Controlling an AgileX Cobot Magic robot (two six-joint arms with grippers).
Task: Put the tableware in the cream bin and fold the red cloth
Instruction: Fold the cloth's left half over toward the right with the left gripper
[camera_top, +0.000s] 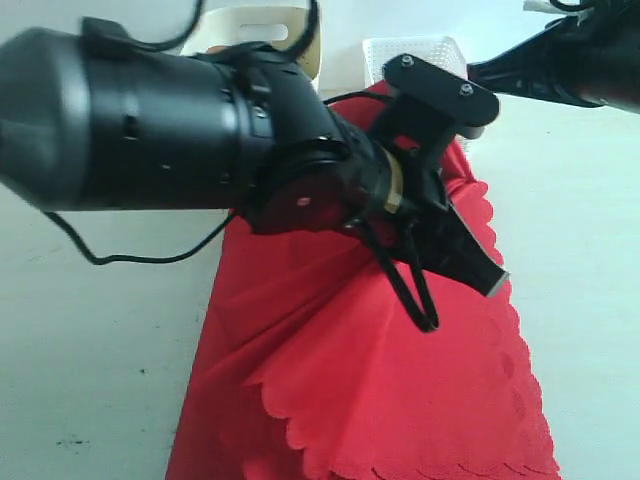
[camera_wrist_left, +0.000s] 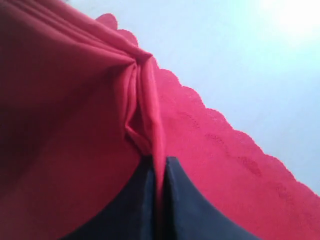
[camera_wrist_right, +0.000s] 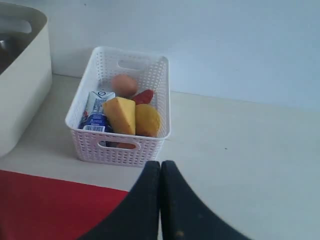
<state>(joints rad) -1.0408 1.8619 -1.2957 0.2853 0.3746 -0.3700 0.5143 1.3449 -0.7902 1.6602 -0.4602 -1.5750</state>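
Two grippers | left gripper (camera_wrist_left: 159, 167) clamps large bright-red scalloped cloth (camera_wrist_left: 65, 130) | right gripper (camera_wrist_right: 160, 169) closed, empty, near white lattice basket (camera_wrist_right: 122, 152)

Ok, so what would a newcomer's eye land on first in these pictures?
The bright red cloth, scalloped along its near edge, fills the middle of the exterior view, with the big black left arm looming over it. The left gripper is shut on a gathered pleat of that cloth. Past the shut, empty right gripper sits a white lattice basket of food.
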